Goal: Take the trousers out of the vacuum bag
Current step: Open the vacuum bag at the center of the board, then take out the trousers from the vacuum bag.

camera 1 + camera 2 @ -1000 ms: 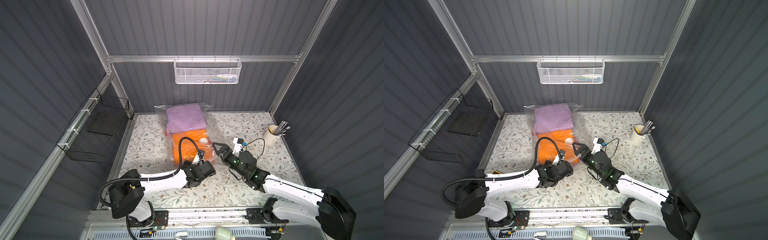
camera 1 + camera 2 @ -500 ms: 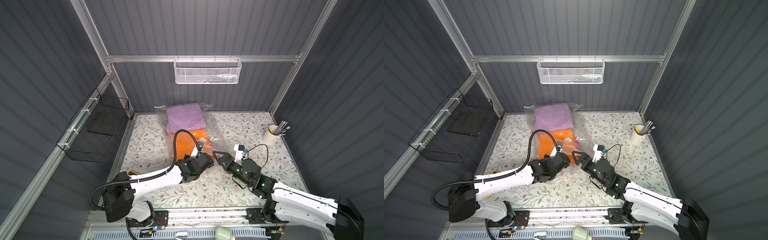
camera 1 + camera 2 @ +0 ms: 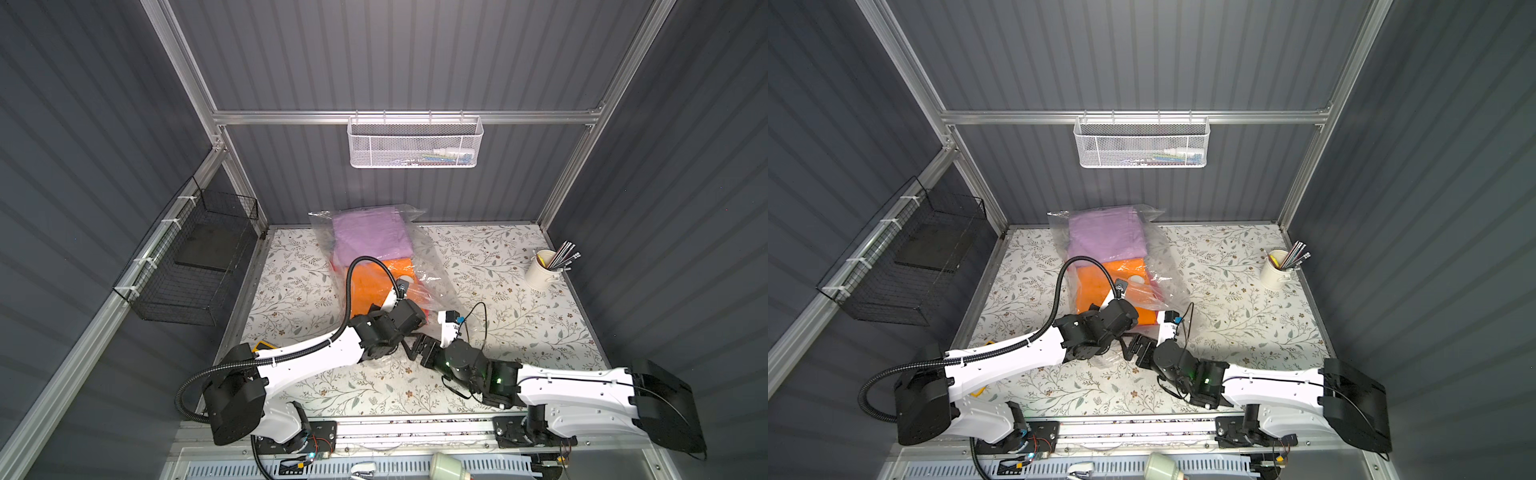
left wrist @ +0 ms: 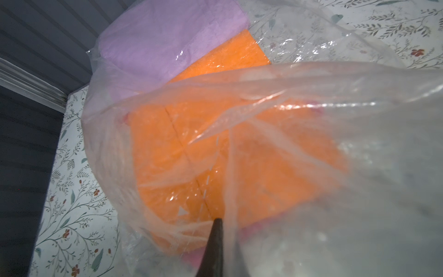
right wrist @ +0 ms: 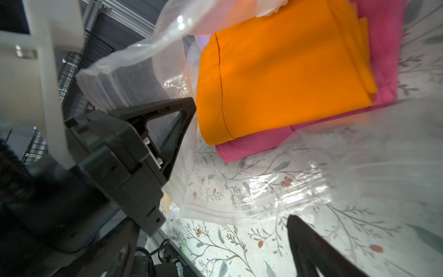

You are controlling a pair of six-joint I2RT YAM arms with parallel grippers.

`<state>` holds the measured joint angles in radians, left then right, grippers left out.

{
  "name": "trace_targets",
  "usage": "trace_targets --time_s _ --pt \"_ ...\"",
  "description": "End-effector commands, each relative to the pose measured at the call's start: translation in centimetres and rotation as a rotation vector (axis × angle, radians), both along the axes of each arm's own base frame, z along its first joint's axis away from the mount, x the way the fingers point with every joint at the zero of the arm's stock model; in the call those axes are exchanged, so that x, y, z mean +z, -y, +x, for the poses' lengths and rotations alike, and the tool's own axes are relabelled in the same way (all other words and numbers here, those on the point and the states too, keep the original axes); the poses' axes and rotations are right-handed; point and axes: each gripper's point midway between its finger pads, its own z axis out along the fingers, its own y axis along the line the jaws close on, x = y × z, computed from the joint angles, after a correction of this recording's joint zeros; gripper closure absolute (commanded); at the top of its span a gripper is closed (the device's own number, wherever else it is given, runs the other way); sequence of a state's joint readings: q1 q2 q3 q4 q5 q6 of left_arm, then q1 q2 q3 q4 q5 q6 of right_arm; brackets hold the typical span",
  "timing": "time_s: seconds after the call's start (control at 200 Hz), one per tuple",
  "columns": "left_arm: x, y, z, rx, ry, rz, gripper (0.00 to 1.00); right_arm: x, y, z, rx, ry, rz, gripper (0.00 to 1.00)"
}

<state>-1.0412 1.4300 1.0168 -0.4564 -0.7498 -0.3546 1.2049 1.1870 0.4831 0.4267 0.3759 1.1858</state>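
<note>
The vacuum bag (image 3: 434, 266) (image 3: 1169, 266) lies mid-table, its mouth toward the front, with a white valve disc (image 3: 1136, 279) on top. Inside it lie folded trousers: a lilac pair (image 3: 370, 239) at the back, an orange pair (image 3: 372, 284) (image 5: 275, 72) in front, and a hot pink pair (image 5: 251, 144) under the orange. My left gripper (image 3: 411, 318) (image 4: 226, 230) is shut on the bag's upper plastic layer at the mouth, holding it lifted. My right gripper (image 3: 415, 347) (image 5: 219, 230) stands open just in front of the mouth, over the lower layer, holding nothing.
A white cup of pens (image 3: 540, 274) stands at the right edge. A black wire basket (image 3: 195, 266) hangs on the left wall and a white mesh basket (image 3: 415, 141) on the back wall. A yellow object (image 3: 262, 345) peeks from under the left arm.
My left gripper has shut on the bag's upper layer at the mouth and raised it. My right gripper has drawn back toward the front and a little left, staying open.
</note>
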Motion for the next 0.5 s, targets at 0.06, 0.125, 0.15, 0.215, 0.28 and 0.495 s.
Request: trace_targets --time_s 0.06,0.125,0.15,0.215,0.28,0.495 --pt "4.3 0.8 0.1 -0.045 0.05 -0.093 1.0 0.4 -0.2 2.5 -0.078 0.023 0.015 0.08" --pt "4.9 0.6 0.0 -0.05 0.06 -0.091 1.0 0.1 -0.2 3.3 -0.092 0.016 0.008 0.09" --pt "4.9 0.5 0.0 -0.053 0.062 -0.087 1.0 0.0 -0.1 3.6 -0.1 0.013 0.007 0.1" --pt "5.3 0.5 -0.1 -0.062 0.067 -0.092 1.0 -0.8 0.2 4.1 -0.118 -0.007 0.001 0.11" --pt "5.7 0.7 -0.2 -0.072 0.067 -0.102 1.0 -1.7 0.6 4.3 -0.129 -0.026 -0.01 0.12" --pt "5.3 1.0 0.1 -0.075 0.065 -0.09 1.0 -3.0 1.8 3.2 -0.11 -0.039 0.011 0.11"
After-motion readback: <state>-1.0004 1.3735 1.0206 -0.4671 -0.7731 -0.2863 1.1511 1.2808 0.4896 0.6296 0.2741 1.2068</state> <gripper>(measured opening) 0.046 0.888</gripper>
